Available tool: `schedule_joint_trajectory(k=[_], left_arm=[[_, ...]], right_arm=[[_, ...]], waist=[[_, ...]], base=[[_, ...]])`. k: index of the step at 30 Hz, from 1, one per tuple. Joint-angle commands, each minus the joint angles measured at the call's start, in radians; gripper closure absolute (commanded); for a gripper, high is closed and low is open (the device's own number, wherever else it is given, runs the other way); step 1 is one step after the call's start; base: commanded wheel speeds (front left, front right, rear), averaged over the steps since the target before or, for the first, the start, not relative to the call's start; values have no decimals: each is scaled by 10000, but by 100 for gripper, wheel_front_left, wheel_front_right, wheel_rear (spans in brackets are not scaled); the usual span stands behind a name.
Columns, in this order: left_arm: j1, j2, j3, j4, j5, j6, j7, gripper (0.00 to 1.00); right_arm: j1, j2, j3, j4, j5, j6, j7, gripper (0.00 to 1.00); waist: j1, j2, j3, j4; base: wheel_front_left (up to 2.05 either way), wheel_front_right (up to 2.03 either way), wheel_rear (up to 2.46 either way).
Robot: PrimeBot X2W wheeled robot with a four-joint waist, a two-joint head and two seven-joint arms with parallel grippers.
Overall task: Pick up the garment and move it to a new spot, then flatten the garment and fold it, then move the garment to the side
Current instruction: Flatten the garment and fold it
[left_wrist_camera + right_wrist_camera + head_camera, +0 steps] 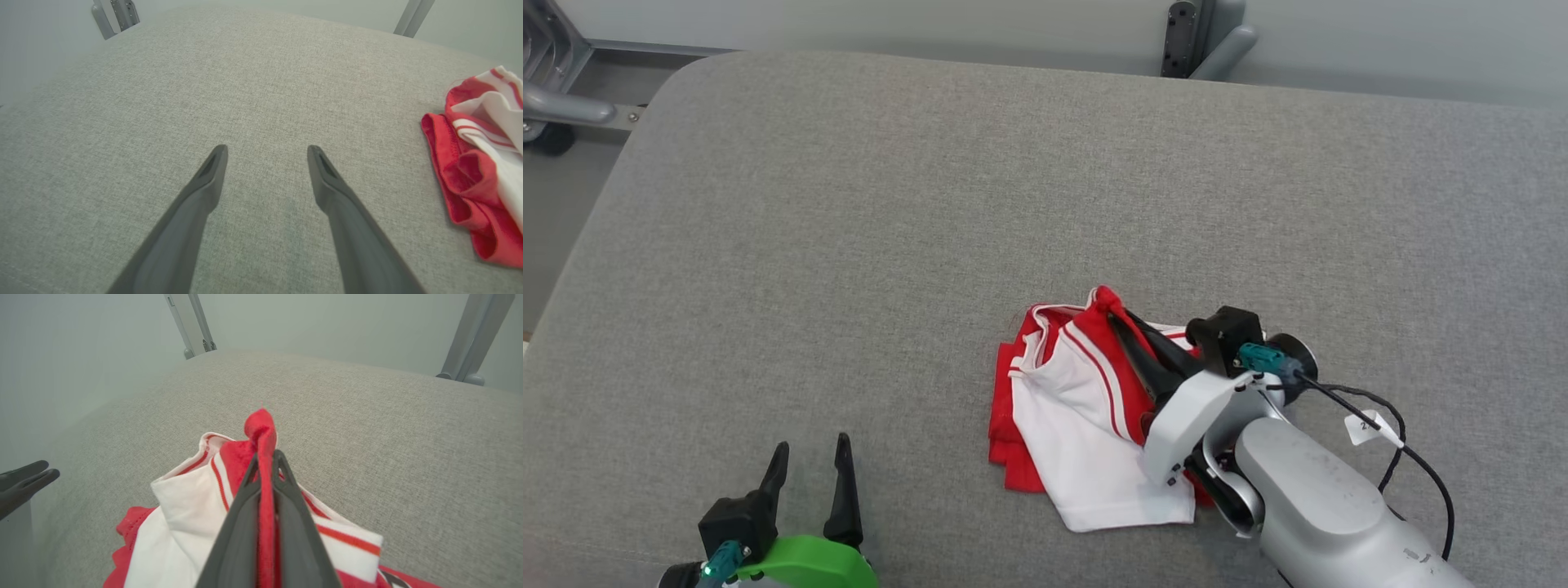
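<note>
- The left claw [812, 445] hangs over the bare grey desk [931, 204], fingers spread wide, holding nothing.
- The crumpled red-and-white garment [1078, 425] lies to its right, well apart, on the desk's near half.
- The right claw [1123, 322] is pinched onto a red fold at the garment's far edge; the fold seems slightly raised.

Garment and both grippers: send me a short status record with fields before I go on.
garment: red and white, crumpled in a heap on the surface
surface: grey fabric pad
right gripper: shut on the garment, pinching a red fold at its far edge
left gripper: open, over bare surface, apart from the garment
stage: gripped; bulk of the garment lies on the surface, not yet flattened or folded
</note>
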Motion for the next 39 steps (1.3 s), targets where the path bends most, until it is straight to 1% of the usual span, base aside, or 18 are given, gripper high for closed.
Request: schedule_joint_trajectory(k=[1, 2, 3, 6, 7, 8, 9, 13, 16, 19, 22, 26, 27, 28, 29, 30, 34, 39], left_arm=[[-148, 30, -10, -76, -65, 43, 1, 0], [-167, 32, -16, -110, -53, 27, 1, 0], [-182, 32, -16, -133, -22, 23, 1, 0], [-199, 30, -27, -131, 12, 15, 1, 0], [-212, 32, -19, -132, 18, 27, 1, 0], [-234, 32, -20, -135, 34, 30, 1, 0], [-253, 32, -4, -129, 36, 29, 1, 0], [-299, 32, 120, -132, 90, 18, 1, 0], [-243, 34, 263, -147, 157, 66, 1, 0], [-130, 32, 404, -178, 301, 110, 1, 0], [-30, 34, 574, -189, 413, 153, 1, 0], [69, 34, 718, -222, 507, 149, 1, 0], [69, 34, 718, -222, 507, 149, 1, 0], [124, 34, 785, -248, 552, 142, 1, 0], [149, 34, 810, -266, 566, 141, 1, 0], [149, 34, 810, -266, 566, 141, 1, 0], [262, 35, 892, -313, 634, 154, 1, 0], [502, 35, 1052, -421, 728, 104, 2, 0]], right_arm=[[-119, -75, 150, -140, 104, 1, -93, 100], [-93, -70, 372, -324, 181, 1, -109, 100], [45, -129, 1028, -774, 303, 1, -128, 100], [345, -305, 2242, -1487, 880, -1, -113, 100], [413, -368, 2692, -1734, 1165, 1, -17, 87], [433, -457, 3191, -2000, 1467, 1, 58, 6], [432, -548, 3679, -2311, 1768, -1, 67, 0], [256, -1020, 4828, -3158, 2760, -2, -42, 0], [199, -1326, 4458, -3313, 2852, -5, -159, 0], [791, -1336, 2626, -3278, 2081, -2, -162, 0], [1534, -1099, 611, -3211, 861, -2, -162, 0], [2537, -731, -1337, -3173, -434, -2, -165, 0], [2537, -731, -1337, -3173, -434, -2, -165, 0], [3004, -585, -2108, -3149, -953, -2, -164, 0], [3216, -491, -2481, -3157, -1175, -2, -163, 0], [3216, -491, -2481, -3157, -1175, -2, -163, 0], [3965, -175, -3532, -3222, -1861, -2, -164, 0], [4547, 123, -4531, -3559, -2219, -2, -165, 0]], waist=[[0, 26, 25, -52], [0, 26, 24, -102], [0, 26, 2, -226], [0, 26, -61, -416], [0, 26, -87, -478], [0, 26, -109, -537], [0, 26, -132, -599], [0, 26, -246, -887], [0, 26, -370, -1157], [0, 26, -499, -1434], [0, 26, -632, -1682], [0, 26, -773, -1919], [0, 26, -773, -1919], [0, 26, -832, -2018], [0, 26, -849, -2055], [0, 26, -849, -2055], [0, 26, -942, -2205], [0, 26, -1107, -2360]], base=[[0, 0, 0], [0, 0, 0], [0, 0, 0], [0, 0, 0], [0, 0, 0], [0, 0, 0], [0, 0, 0], [0, 0, 0], [0, 0, 0], [0, 0, 0], [0, 0, 0], [0, 0, 0], [0, 0, 0], [0, 0, 0], [0, 0, 0], [0, 0, 0], [0, 0, 0], [0, 0, 0]])
